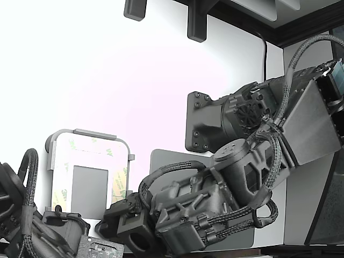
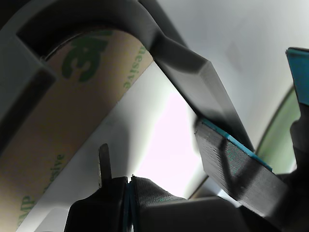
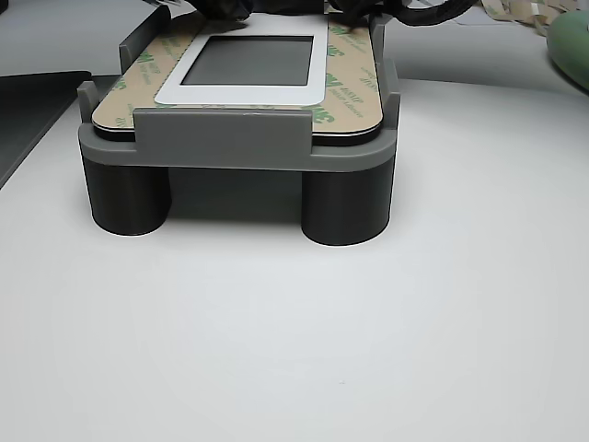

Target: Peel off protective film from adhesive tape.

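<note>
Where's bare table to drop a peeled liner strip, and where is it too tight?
In the other view, the white table in front of the grey tray frame is bare. Crowded: the frame's far edge, where the gripper works at the protective film, and the arm beside the frame in the exterior view.

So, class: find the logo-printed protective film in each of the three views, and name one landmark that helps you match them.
Exterior view: protective film borders the grey centre panel, at the lower left.
Wrist view: the film fills the picture's left side as a tan band with green print, under the curved frame.
Other view: the film lies atop the raised holder, around the panel.
Shared landmark: the light grey tray frame that surrounds it.
</note>
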